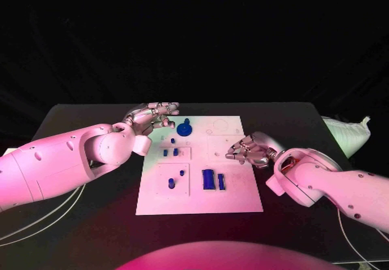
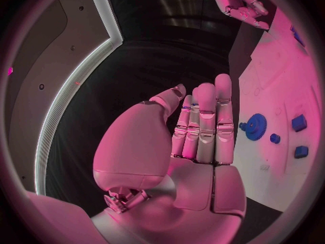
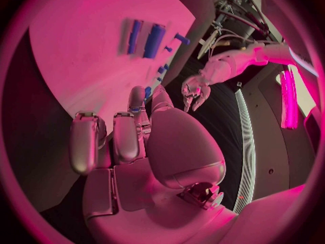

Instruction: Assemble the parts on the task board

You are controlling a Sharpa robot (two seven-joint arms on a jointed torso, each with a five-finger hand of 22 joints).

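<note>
The white task board (image 1: 235, 197) lies in the middle of the table. On it a blue gear (image 1: 185, 129) (image 2: 255, 127) stands near the far edge. Small blue parts (image 1: 170, 152) sit in a recess below the gear, and two long blue blocks (image 1: 214, 180) (image 3: 154, 39) lie further forward. My left hand (image 1: 154, 118) (image 2: 196, 135) hovers at the board's far left corner, fingers straight and holding nothing. My right hand (image 1: 249, 152) (image 3: 135, 141) is over the board's right edge with fingers curled in, thumb apart from the fingers. No small part sits between them.
A white bag-like object (image 1: 348, 135) lies at the table's right edge. Cables (image 1: 40, 219) hang off the front left. Bare black table (image 1: 97, 124) surrounds the board on all sides.
</note>
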